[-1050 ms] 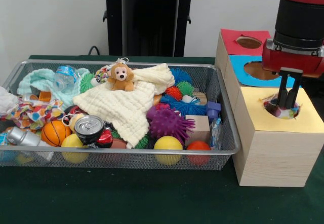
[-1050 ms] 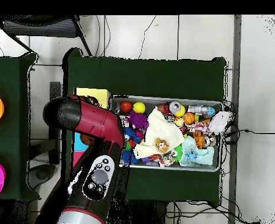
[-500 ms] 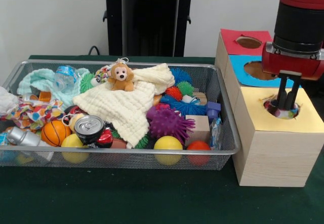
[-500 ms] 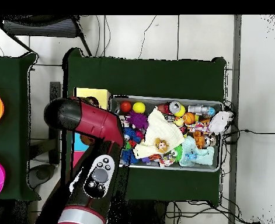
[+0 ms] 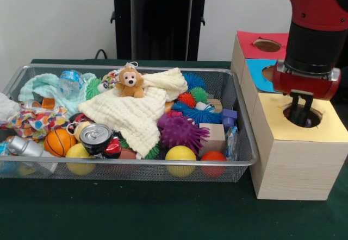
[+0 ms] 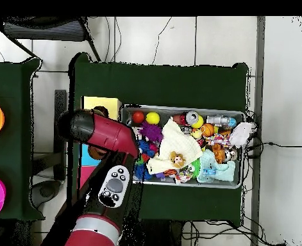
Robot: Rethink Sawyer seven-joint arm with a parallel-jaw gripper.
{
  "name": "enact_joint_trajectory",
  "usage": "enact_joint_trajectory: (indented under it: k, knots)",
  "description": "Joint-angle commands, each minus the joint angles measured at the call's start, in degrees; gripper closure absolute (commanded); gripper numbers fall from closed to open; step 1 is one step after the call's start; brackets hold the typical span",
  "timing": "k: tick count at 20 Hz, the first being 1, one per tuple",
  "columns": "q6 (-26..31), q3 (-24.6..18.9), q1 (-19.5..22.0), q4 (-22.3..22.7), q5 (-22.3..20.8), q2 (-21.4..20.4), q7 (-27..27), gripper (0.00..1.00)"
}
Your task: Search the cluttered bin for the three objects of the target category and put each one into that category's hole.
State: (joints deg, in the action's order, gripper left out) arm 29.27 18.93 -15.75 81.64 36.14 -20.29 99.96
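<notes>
My gripper (image 5: 300, 111) hangs over the round hole (image 5: 305, 119) in the yellow-topped wooden box (image 5: 326, 134), its fingertips dipping into the opening. The fingers stand slightly apart with a colourful cloth between them, so it is closed on it. The hole looks dark and only a bit of the cloth shows in it. In the wire bin (image 5: 130, 163) a cream cloth (image 5: 130, 115) lies across the middle, a mint cloth (image 5: 46, 85) at the back left, and a colourful patterned cloth (image 5: 32, 123) at the left. In the overhead view the red arm (image 6: 102, 131) hides the gripper.
A blue-topped box (image 5: 258, 69) and a red-topped box (image 5: 253, 39), each with a hole, stand behind the yellow one. The bin also holds a monkey plush (image 5: 130, 82), a can (image 5: 95, 136), spiky balls (image 5: 182, 131), smooth balls (image 5: 180, 156) and wooden blocks (image 5: 216, 137).
The colourful cloth that the gripper holds at the yellow box's hole has been pushed down into it. The gripper has shifted slightly left and down.
</notes>
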Motion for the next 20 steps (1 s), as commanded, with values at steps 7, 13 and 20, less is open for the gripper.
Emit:
enact_joint_trajectory:
  k: [7, 13, 20]
  knots:
    - [-3.52, -8.4, 3.11, 1.44, 1.05, 4.85, 12.26, 1.0]
    - [-0.54, -7.37, 2.79, 2.8, 0.39, 1.67, 12.02, 1.0]
    - [6.82, -2.11, 0.82, 3.47, -1.75, -4.49, 13.33, 1.0]
